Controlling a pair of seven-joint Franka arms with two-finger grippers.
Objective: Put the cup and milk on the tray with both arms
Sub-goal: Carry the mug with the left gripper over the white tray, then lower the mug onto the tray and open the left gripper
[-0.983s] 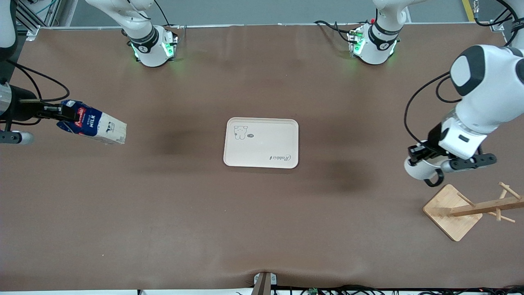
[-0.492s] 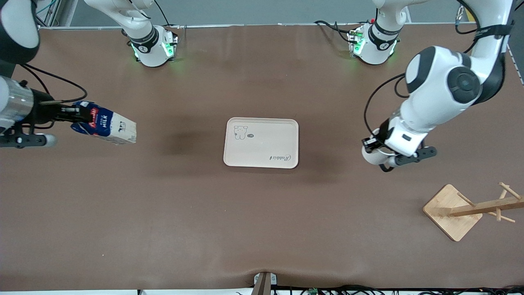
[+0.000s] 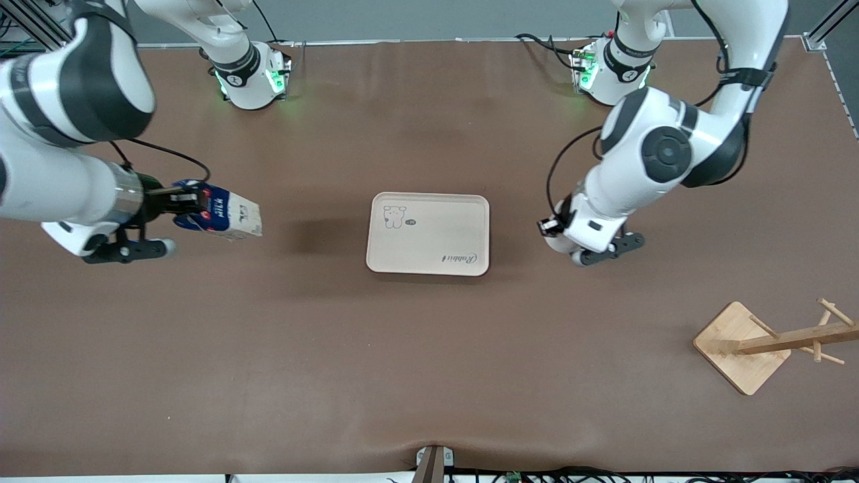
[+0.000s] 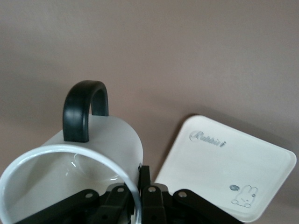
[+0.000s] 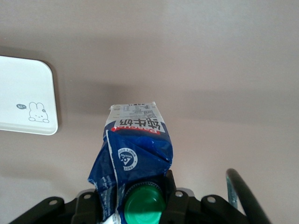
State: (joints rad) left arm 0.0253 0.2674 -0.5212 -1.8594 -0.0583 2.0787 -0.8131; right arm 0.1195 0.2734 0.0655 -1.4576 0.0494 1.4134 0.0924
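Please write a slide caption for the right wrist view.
Right end effector carrying the milk carton above the brown table, tray ahead.

This is a robotics lab, set up for testing rather than for living or cooking. Two large white robot arms stand on bases with green lights: the left arm (image 3: 664, 154) and the right arm (image 3: 67, 134), both bolted along one edge of a wide bench (image 3: 429, 376) covered with a plain brown mat. Black cables (image 3: 550, 43) trail from the bases and more wiring runs along the bench's near edge. An aluminium frame post (image 3: 829, 20) rises at a corner. The few household props, a cream tray (image 3: 429, 251) and a wooden rack (image 3: 765, 345), sit spaced out like test pieces.
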